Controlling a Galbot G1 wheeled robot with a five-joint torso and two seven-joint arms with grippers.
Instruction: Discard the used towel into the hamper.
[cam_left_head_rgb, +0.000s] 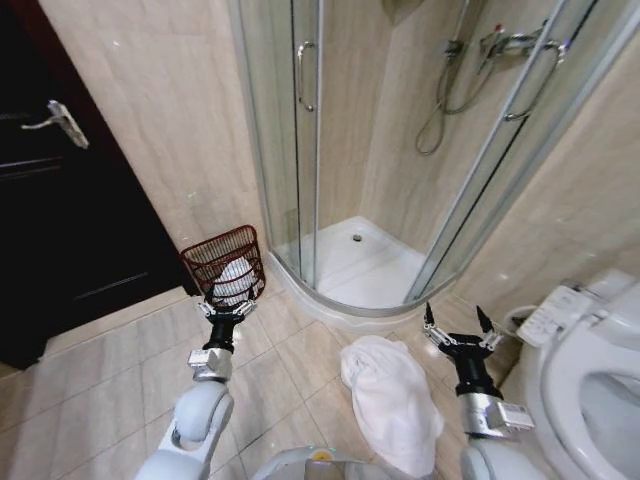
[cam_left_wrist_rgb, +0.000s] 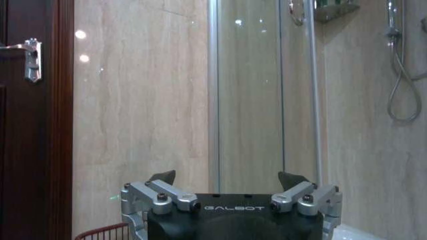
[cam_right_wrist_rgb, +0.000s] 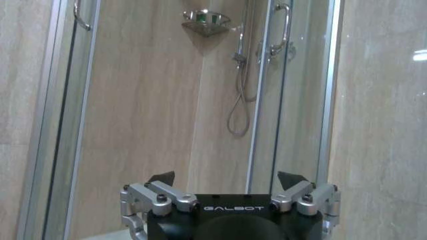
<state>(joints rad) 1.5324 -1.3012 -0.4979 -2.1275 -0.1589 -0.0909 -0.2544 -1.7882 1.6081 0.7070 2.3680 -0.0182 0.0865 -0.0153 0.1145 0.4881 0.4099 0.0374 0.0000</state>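
A: Item one, the hamper (cam_left_head_rgb: 224, 262). We see it on the tiled floor (cam_left_head_rgb: 110, 370) against the wall, beside the shower stall (cam_left_head_rgb: 370, 150). Contents: one white cloth (cam_left_head_rgb: 234, 281), bunched inside.

B: Item two, the towel (cam_left_head_rgb: 392, 398). We find it crumpled on the floor, outside the hamper, just beside the right gripper (cam_left_head_rgb: 459, 327) on its inner side.

A: Jaws of the right gripper: spread wide, holding nothing.

B: Item three, the left gripper (cam_left_head_rgb: 226, 309). It hangs just in front of the hamper's rim. In its wrist view we see its jaws wide apart too, nothing between them.

A: Item four, the toilet (cam_left_head_rgb: 590, 370), lid up, outside the right gripper.
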